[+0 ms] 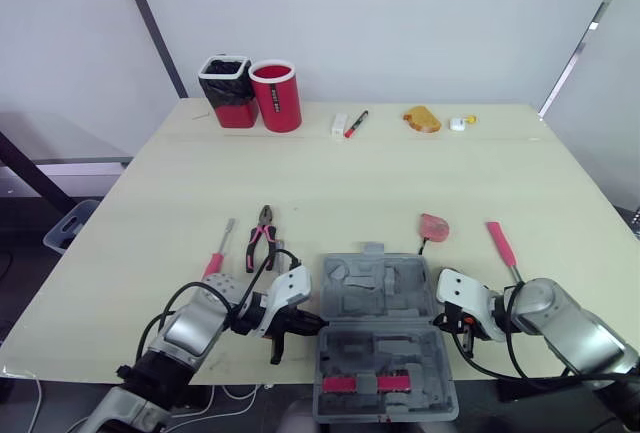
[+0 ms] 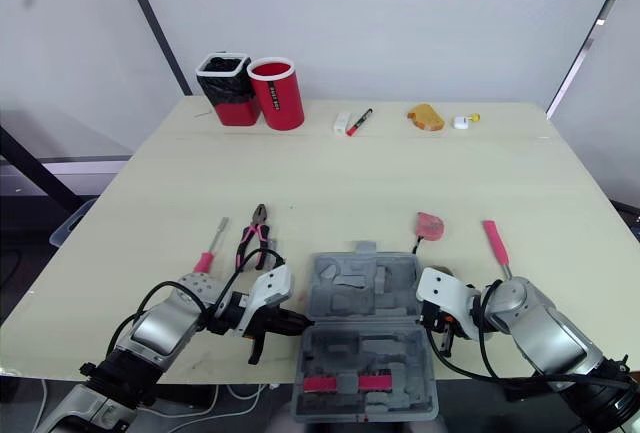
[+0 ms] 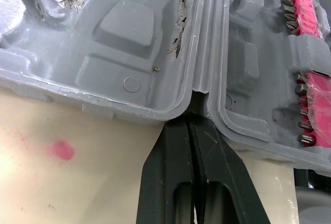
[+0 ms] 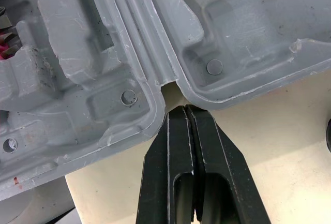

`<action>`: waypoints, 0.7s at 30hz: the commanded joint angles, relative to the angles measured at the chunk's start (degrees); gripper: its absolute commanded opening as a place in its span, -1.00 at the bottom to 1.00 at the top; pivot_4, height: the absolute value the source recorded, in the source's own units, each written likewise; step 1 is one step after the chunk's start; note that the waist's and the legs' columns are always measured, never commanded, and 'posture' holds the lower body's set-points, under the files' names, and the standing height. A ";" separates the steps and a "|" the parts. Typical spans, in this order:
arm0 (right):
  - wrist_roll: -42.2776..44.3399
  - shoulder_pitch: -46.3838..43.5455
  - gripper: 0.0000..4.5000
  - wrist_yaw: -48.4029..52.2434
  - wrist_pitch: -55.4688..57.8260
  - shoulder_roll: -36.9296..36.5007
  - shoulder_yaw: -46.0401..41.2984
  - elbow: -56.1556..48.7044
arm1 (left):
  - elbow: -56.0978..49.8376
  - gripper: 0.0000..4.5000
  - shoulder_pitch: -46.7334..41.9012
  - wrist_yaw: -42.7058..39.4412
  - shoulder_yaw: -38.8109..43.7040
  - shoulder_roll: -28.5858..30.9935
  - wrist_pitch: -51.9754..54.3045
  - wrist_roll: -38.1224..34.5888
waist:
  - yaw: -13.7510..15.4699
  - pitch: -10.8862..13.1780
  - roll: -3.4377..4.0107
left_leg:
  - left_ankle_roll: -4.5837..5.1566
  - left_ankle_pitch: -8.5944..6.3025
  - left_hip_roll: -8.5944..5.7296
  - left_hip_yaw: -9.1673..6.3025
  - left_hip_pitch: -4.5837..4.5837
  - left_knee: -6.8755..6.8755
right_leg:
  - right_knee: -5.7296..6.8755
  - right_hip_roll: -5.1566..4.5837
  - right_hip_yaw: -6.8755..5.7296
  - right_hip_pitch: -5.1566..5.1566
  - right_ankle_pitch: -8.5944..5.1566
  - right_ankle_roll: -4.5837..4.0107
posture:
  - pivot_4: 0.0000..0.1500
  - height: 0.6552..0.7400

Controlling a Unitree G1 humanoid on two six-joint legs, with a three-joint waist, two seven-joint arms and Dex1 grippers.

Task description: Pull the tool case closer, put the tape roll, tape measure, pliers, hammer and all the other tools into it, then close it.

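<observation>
My left gripper (image 3: 190, 120) and right gripper (image 4: 185, 110), fingers pressed together, flank the open tool case (image 1: 378, 298) at its hinge; pliers (image 1: 262, 236) and screwdriver (image 1: 218, 253) beyond it lie unpacked.

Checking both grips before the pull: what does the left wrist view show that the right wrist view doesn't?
Left wrist view: the left gripper, shut, tips at a hinge notch, and a pink stain on the table. Right wrist view: the right gripper, shut, at the opposite hinge notch. Both: the open grey tool case and the table.
</observation>
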 commanded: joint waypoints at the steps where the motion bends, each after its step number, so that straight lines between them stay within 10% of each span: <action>1: 0.40 -0.26 -1.00 -0.43 -1.30 -0.41 -1.68 -0.68 | 0.02 -0.96 0.17 0.40 -0.90 0.04 -0.93 0.13 | 0.02 0.00 0.00 | 0.00 0.00 0.00 0.00 0.00 0.00 | 0.00 0.00 0.00 0.00 0.00 0.00 | 1.00 1.00; 21: 19.08 22.61 -0.89 0.02 -21.10 3.84 -35.73 -6.30 | -9.95 -0.86 20.61 4.02 31.30 2.19 -2.80 -25.15 | -0.02 0.02 0.01 | 0.00 0.00 0.07 0.03 0.18 -0.03 | -0.09 -0.04 0.02 0.16 -0.01 0.01 | 1.00 1.00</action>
